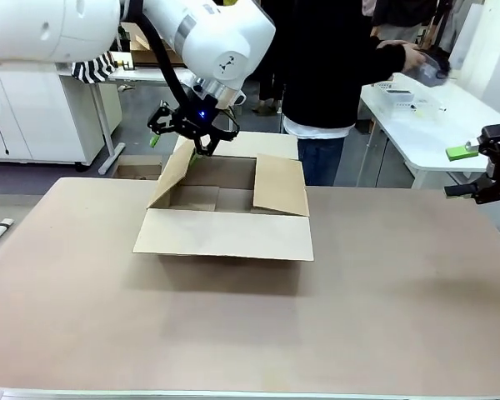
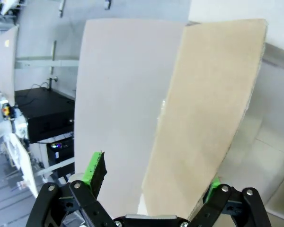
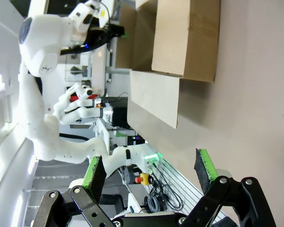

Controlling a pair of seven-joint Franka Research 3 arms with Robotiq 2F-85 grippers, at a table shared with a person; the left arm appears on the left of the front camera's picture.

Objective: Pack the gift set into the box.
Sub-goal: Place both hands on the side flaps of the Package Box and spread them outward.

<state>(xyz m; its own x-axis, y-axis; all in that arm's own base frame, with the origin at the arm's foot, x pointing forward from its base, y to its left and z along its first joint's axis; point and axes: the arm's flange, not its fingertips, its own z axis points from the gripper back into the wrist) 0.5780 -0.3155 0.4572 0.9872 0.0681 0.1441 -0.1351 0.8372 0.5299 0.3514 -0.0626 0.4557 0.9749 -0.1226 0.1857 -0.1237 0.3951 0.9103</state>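
Left end effector wide, pads straddling the left flap of the box, not clamped. Right end effector wide, empty, past the bench edge. Box sits mid-bench, front and back flaps spread, floor bare, so nothing is packed yet. Gift set is probably the white basket on the far table by the person, too small to confirm.

robotics lab; white jointed robot arm over a wide brown-topped work table; plain white metal-legged benches behind; red emergency-stop button beside loose black cables; bare grey floor
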